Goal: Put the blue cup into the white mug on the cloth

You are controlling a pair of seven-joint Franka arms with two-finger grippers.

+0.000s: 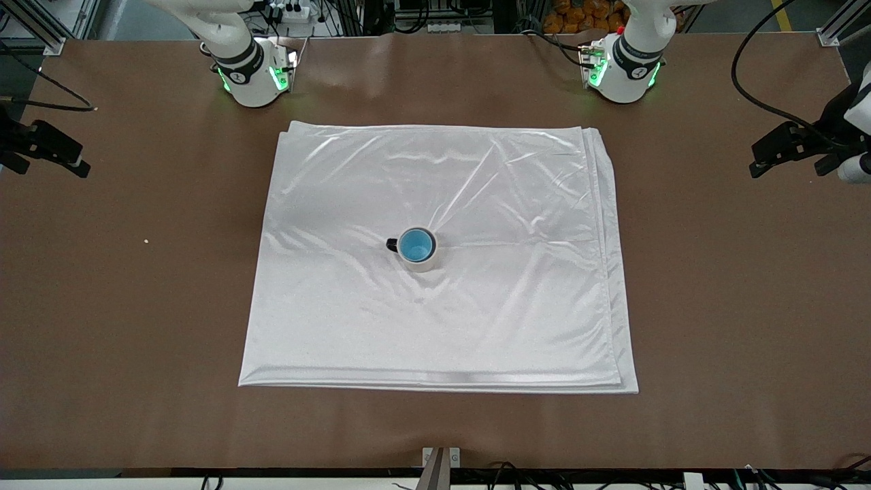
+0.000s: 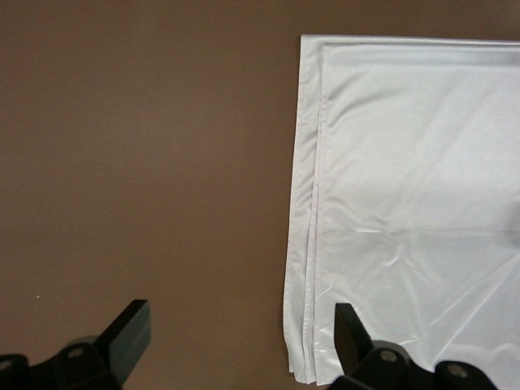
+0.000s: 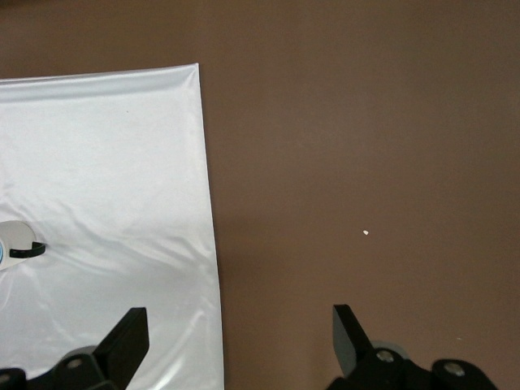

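I see blue cup (image 1: 416, 245) nested in white mug (image 1: 420, 253) mid-cloth (image 1: 476, 313), left gripper (image 2: 240, 337) released over table (image 1: 714, 306), right gripper (image 3: 240, 337) released too, both arms waiting.

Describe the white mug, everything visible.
The white mug is an off-white cylinder with a small dark handle pointing toward the right arm's end of the table. It looks ceramic. It stands upright near the middle of the cloth, which wrinkles around its base. The blue cup sits nested inside it, so its own interior is hidden. No gripper touches it.
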